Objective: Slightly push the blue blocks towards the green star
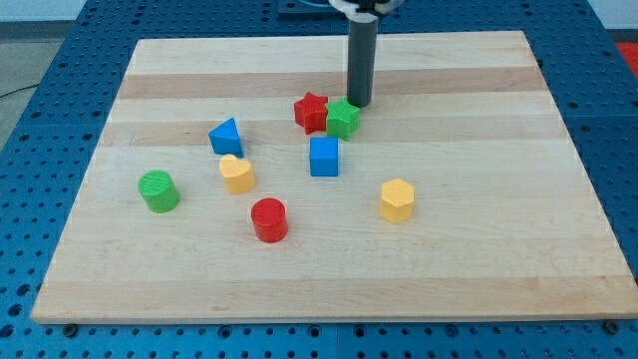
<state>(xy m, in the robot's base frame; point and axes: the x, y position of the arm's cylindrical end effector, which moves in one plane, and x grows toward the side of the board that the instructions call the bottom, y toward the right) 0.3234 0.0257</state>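
A blue cube (324, 157) sits near the board's middle. A blue triangular block (225, 136) lies to its left. The green star (343, 119) sits above the cube, touching a red star (311, 112) on its left. My tip (358, 104) is at the green star's upper right edge, just behind it, well above the blue cube and far right of the blue triangle.
A yellow heart-like block (237, 174) lies just below the blue triangle. A green cylinder (159, 190) is at the left, a red cylinder (269, 219) lower middle, a yellow hexagonal block (397, 199) lower right. The wooden board (518, 259) rests on a blue perforated table.
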